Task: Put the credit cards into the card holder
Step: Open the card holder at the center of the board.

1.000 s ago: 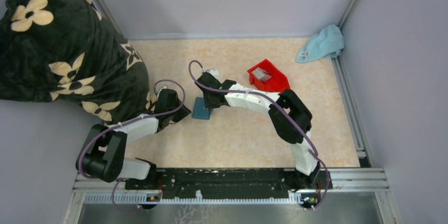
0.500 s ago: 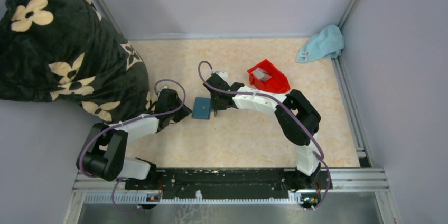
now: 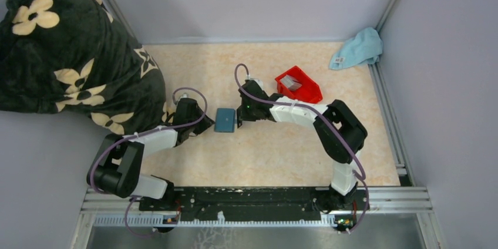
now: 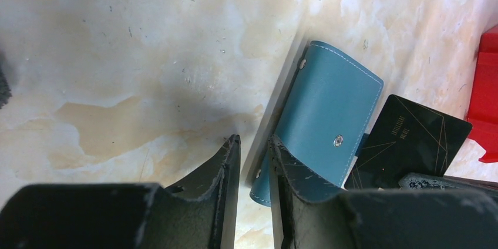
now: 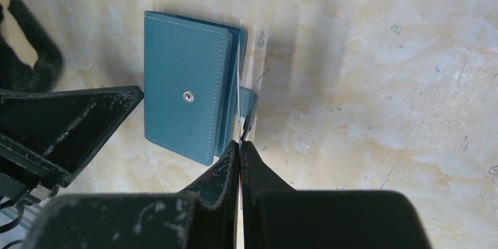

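— Where is the card holder (image 3: 225, 120) found?
— It is laid flat on the table (image 3: 264, 155), snap upward, between both grippers.
— And the dark credit card (image 4: 411, 137)?
— It is pinched by the closed right gripper (image 5: 241, 142), at the holder's right edge. The left gripper (image 4: 253, 143) is held narrowly parted at the opposite edge.

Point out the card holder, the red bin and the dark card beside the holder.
card holder (image 5: 185, 117), right wrist view, middle of its teal cover.
red bin (image 3: 310, 91), top view, its red outer wall.
dark card (image 4: 405, 143), left wrist view, middle of its face.
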`<state>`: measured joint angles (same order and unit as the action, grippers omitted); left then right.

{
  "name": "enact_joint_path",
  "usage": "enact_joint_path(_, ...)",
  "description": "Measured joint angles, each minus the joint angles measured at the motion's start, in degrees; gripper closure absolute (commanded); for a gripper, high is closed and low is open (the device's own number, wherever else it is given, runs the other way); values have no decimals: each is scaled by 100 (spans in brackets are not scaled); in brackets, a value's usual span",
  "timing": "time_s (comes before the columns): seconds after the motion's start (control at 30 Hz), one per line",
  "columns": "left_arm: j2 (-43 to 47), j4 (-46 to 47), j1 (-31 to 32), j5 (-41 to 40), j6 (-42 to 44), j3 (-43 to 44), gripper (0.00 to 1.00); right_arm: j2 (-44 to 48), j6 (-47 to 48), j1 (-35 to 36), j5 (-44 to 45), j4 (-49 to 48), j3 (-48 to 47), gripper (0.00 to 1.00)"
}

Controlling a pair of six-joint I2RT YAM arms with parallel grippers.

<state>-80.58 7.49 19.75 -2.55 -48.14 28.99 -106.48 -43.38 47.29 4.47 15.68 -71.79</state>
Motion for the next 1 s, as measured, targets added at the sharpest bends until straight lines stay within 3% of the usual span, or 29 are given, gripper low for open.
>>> enact_joint_path(1.0, -131, 227, -2, 79, -2, 2, 70, 142, -535, -323, -846, -1189, 767, 100)
